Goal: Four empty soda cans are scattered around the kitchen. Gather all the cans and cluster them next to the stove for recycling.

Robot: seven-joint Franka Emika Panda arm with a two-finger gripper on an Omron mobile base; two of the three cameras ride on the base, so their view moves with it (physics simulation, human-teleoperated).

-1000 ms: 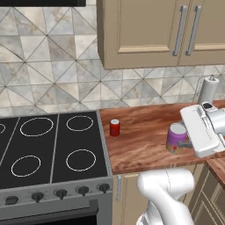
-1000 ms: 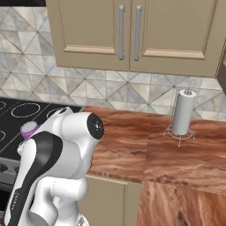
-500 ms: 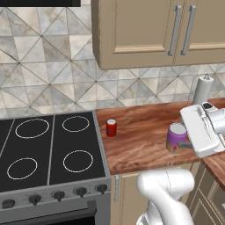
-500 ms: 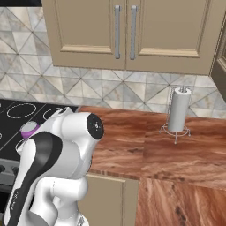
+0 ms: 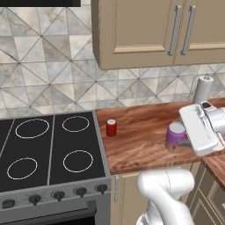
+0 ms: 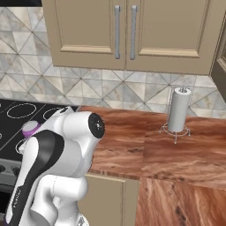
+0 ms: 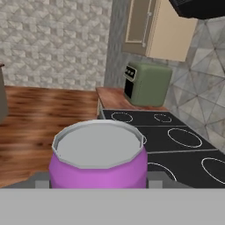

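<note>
My gripper (image 5: pixel 181 142) is shut on a pale purple soda can (image 5: pixel 175 133) with a silver top, held upright over the wooden counter at the right. In the hand view that can (image 7: pixel 98 158) sits close up between the fingers. Its top (image 6: pixel 31 129) peeks out behind my arm in the right base view. A red soda can (image 5: pixel 111 128) stands on the counter just right of the stove (image 5: pixel 48 149). The stove's black cooktop (image 7: pixel 184 145) with white rings lies beyond the held can.
A white paper-towel roll (image 6: pixel 178 115) on a wire stand sits at the back of the counter (image 6: pixel 132 145). A green appliance (image 7: pixel 147 82) stands on the counter past the far side of the stove. Beige wall cabinets (image 5: pixel 154 30) hang above.
The base has driven right, so stove, red can and towel roll slid left in both base views. The gripper holds the purple can as before.
</note>
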